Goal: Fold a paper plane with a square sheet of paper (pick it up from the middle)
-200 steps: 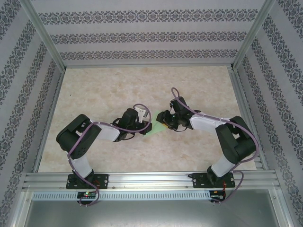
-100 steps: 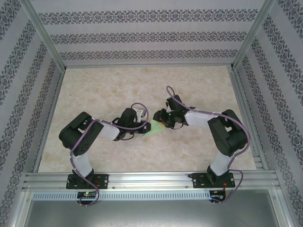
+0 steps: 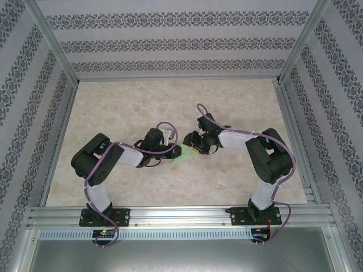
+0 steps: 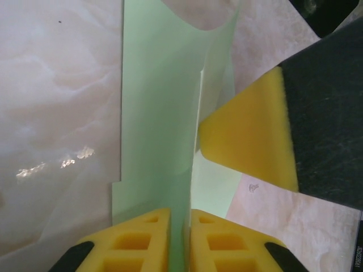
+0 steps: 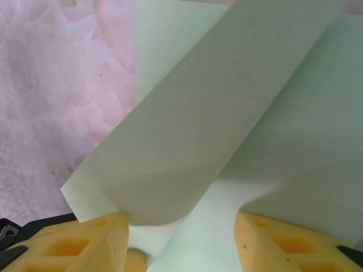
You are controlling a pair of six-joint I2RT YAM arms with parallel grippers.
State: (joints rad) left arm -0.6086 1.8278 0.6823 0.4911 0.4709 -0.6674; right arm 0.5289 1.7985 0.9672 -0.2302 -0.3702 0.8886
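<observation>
The sheet of paper (image 3: 184, 157) is pale green and folded into a narrow pointed shape, lying mid-table between both arms. In the left wrist view an upright fold of the paper (image 4: 159, 102) runs down between the yellow pads of my left gripper (image 4: 180, 212), which is slightly open around it. In the top view the left gripper (image 3: 177, 152) is at the paper's left end and the right gripper (image 3: 194, 148) at its right. My right gripper (image 5: 181, 218) stands open over the paper (image 5: 227, 113), with a raised flap slanting between its fingers. One right fingertip (image 4: 249, 136) touches the paper's edge.
The marble-patterned table (image 3: 170, 96) is boxed in by patterned walls and aluminium posts. A metal rail (image 3: 181, 215) runs along the near edge where both arm bases are bolted. Both wrists nearly meet at the middle.
The right arm has pulled its elbow in and shifted left toward the paper, and its jaws have widened. The left gripper has stayed on the fold, and the paper has barely moved.
</observation>
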